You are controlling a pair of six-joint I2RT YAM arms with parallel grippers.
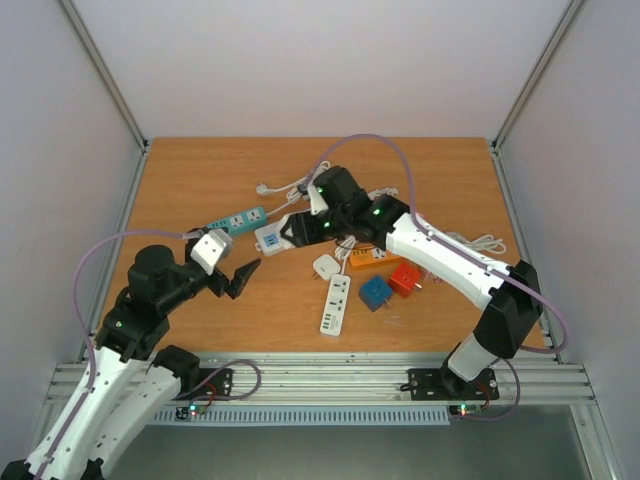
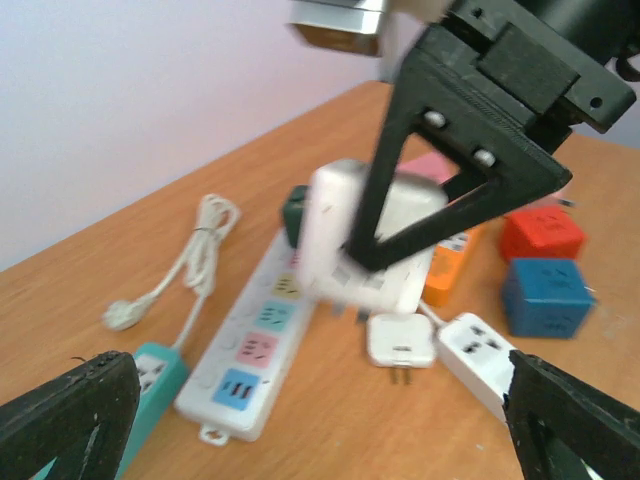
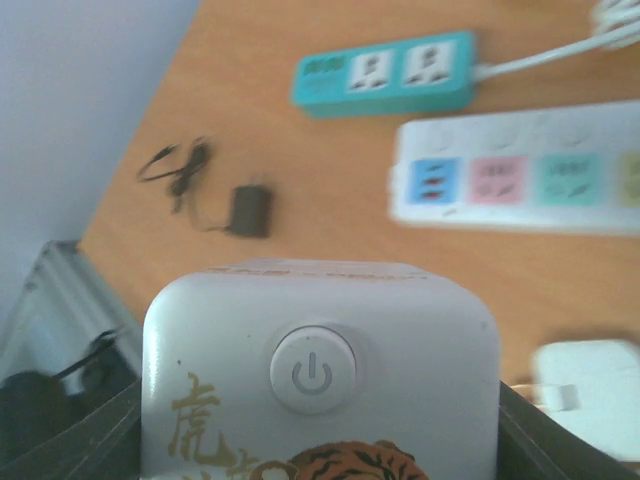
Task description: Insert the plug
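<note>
White cube adapter (image 2: 328,225) with a power button on its face is clamped in the right gripper (image 3: 318,440), jaws part closed on its two sides. It hangs over the white power strip (image 3: 520,180) with coloured sockets, mid-table, just near-right of the teal power strip (image 3: 385,72). Pins are under the cube, too high to touch a socket. The strip's long axis runs left-right on the table, blue socket at the left end. The cube seems to be over the left part, so the move looks like straight down, pins squared to a socket. Right arm is the one on it. Empty left gripper (image 2: 320,420) sits near left, apart from the strip, jaws spread wide; it could pin the strip's left end if it slides
</note>
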